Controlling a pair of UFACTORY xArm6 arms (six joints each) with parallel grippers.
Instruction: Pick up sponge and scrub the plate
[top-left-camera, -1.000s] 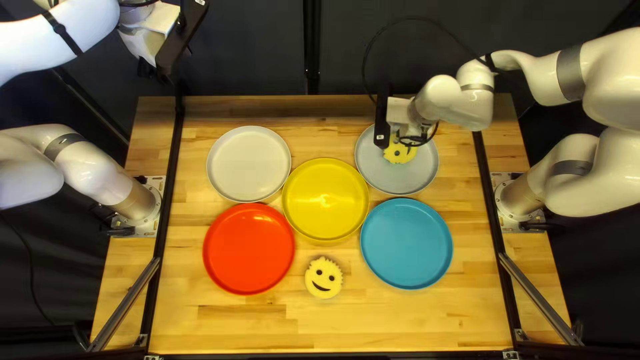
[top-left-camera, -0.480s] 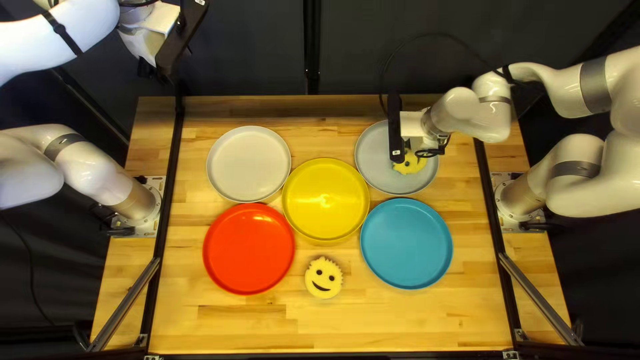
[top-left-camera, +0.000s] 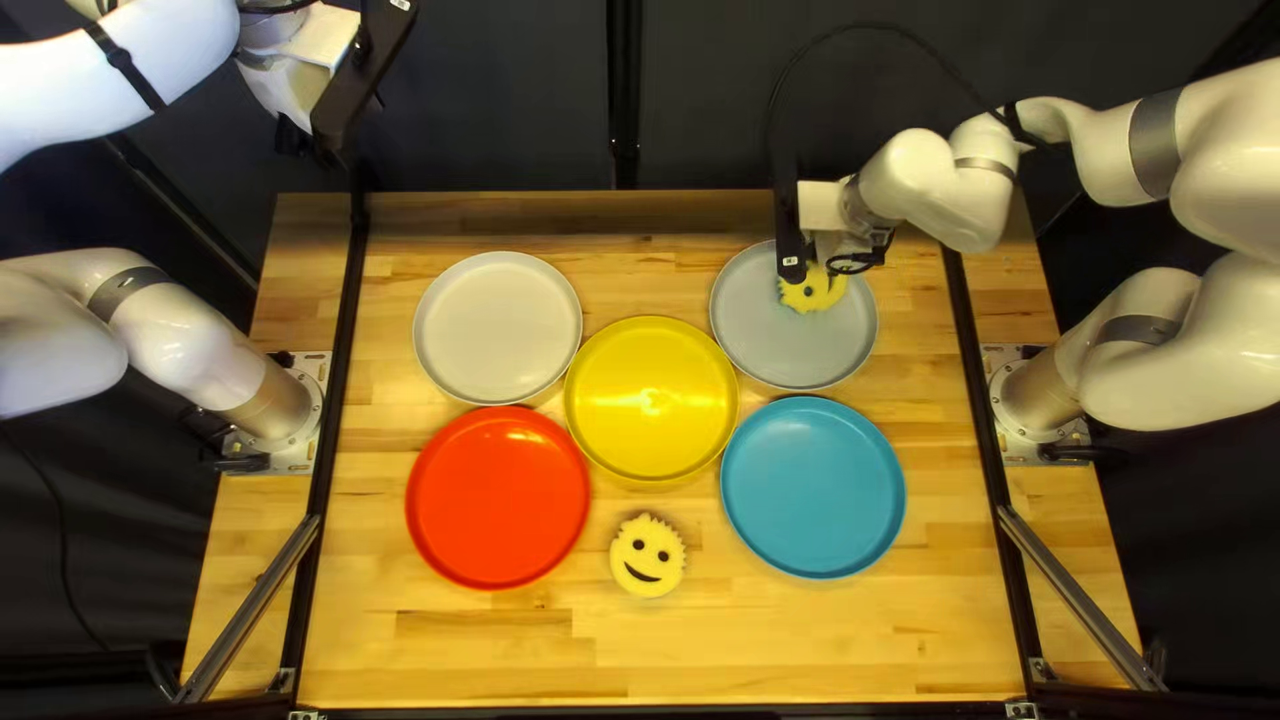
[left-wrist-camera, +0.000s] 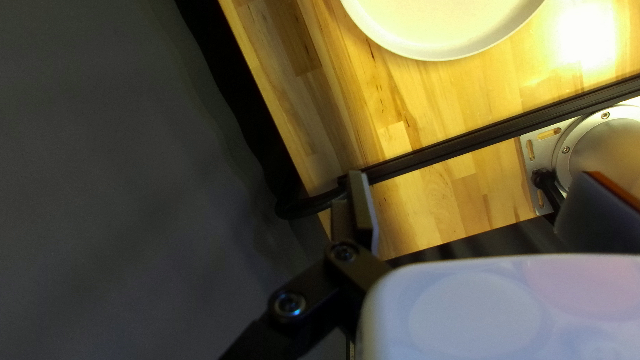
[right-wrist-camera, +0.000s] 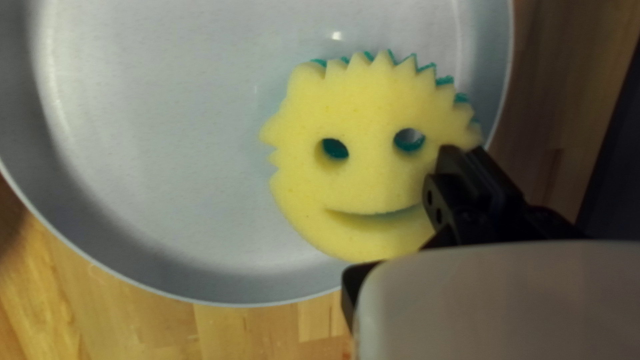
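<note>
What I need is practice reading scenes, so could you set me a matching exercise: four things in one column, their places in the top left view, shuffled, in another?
Things:
1. Round red plate
2. Round yellow plate
3. Round bright blue plate
4. Yellow face-shaped sponge at the right gripper

Places:
A. Directly below the round grey plate
B. On the grey plate
C. Directly below the round off-white plate
D. In the middle of the four other plates

Pairs: 1-C, 2-D, 3-A, 4-B
</note>
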